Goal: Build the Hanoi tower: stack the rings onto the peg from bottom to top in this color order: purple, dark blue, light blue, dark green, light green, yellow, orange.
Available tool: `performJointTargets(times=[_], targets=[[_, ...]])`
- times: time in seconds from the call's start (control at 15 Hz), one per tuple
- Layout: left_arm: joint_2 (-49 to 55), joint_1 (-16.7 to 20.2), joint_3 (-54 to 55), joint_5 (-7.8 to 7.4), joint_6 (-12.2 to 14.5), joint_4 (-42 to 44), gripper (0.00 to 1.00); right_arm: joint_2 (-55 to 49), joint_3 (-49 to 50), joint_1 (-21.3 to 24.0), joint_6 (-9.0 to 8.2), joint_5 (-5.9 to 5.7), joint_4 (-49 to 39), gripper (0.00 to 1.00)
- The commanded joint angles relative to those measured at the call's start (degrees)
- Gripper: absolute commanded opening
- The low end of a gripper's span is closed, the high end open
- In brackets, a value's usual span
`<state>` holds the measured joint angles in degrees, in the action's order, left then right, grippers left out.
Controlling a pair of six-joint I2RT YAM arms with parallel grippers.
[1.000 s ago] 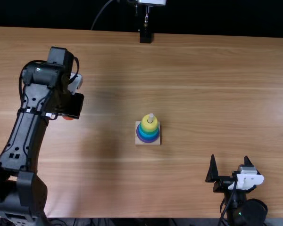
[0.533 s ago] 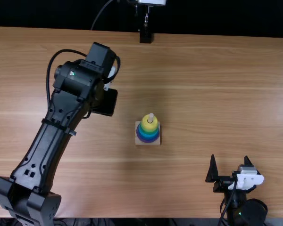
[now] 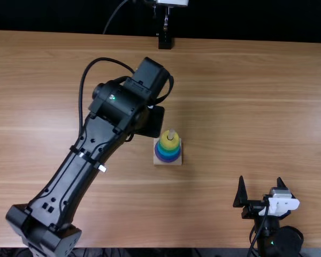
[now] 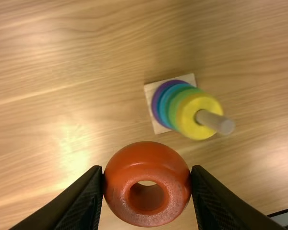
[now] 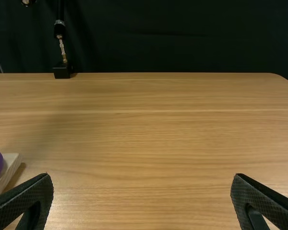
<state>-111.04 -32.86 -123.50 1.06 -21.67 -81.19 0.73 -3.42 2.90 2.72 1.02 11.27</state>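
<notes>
Pincer at left (image 3: 151, 122) clamps the orange ring (image 4: 146, 161); right pincer (image 3: 260, 180) gapes apart.

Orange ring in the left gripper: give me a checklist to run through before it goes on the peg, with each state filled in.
1. Orange ring pinched between the black left gripper's fingers: ok.
2. Square pale wooden base resting on the light brown wooden table: ok.
3. Yellow ring topmost on the stack: ok.
4. Round wooden peg's tip sticking out above it: ok.
5. Orange ring lined up over the peg: not ok, it's off to one side.
6. Black right gripper clear of the stack: ok.
</notes>
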Motion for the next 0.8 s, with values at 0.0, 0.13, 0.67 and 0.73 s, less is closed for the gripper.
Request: performJointTargets(times=[0.0, 0.13, 0.67, 0.73], targets=[[-2.5, -1.4, -2.9, 0.10, -1.8, 0.1, 0.00, -0.7, 2.5, 0.2, 0.02, -0.81, 4.2, 1.00], [-4.2, -2.5, -3.6, 0.10, -2.8, 0.5, 0.00, -0.7, 2.5, 0.2, 0.02, -0.81, 4.3, 1.00], [-10.2, -5.5, -10.4, -0.01, -4.8, 0.9, 0.00, -0.7, 2.5, 0.2, 0.02, -0.81, 4.3, 1.00], [-10.3, -5.8, -10.4, 0.10, -4.8, 0.9, 0.00, -0.7, 2.5, 0.2, 0.02, -0.81, 4.3, 1.00]])
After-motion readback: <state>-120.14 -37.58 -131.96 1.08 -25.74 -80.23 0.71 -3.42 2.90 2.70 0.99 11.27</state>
